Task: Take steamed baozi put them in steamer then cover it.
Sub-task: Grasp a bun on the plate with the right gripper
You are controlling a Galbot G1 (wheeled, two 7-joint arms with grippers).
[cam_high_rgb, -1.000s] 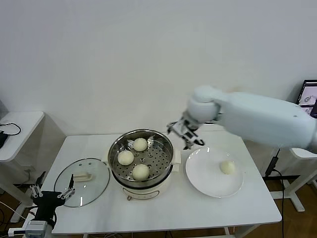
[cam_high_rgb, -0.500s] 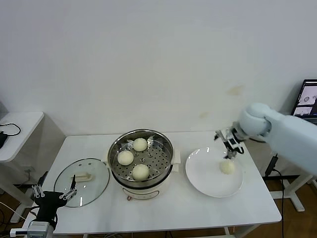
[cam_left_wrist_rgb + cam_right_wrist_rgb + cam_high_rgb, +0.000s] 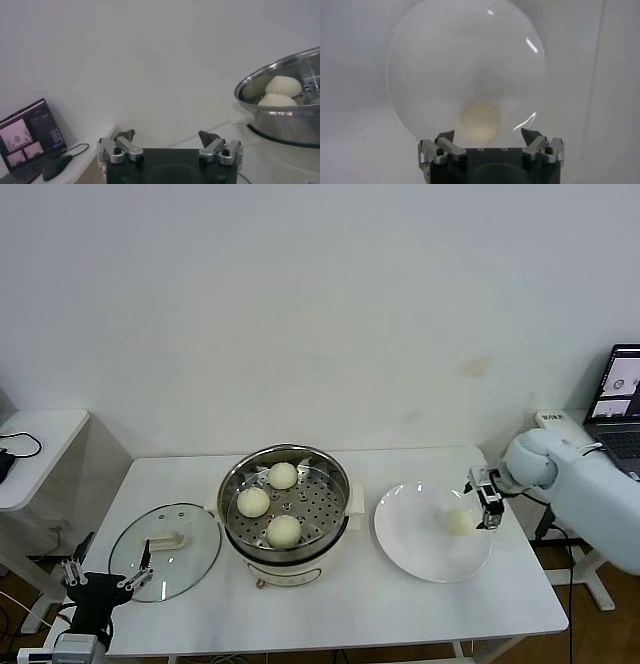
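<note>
The right gripper [image 3: 484,505] hangs at the outer edge of the white plate [image 3: 412,544], spread wide and holding nothing. In the right wrist view its two fingertips [image 3: 445,136] stand apart, with the last bun [image 3: 478,123] just ahead and between their lines, not yet touched. That bun [image 3: 459,522] sits on the half of the plate nearest the gripper.

Left of the plate stands the steamer [image 3: 286,502] with three buns already on its perforated tray: one at the back [image 3: 283,475], one on the left [image 3: 253,502], one at the front [image 3: 284,530]. Further left the glass lid [image 3: 166,549] lies flat on the desk [image 3: 400,609], knob up, so covering is not yet done.

The left gripper [image 3: 103,579] waits high above the desk's near left corner, also open and empty.

The bun looks light, soft and easily dented, with a smooth skin that may slip or stick. Judging by its shape, it wants a gentle pinch across its widest middle, closing only until it holds.
</note>
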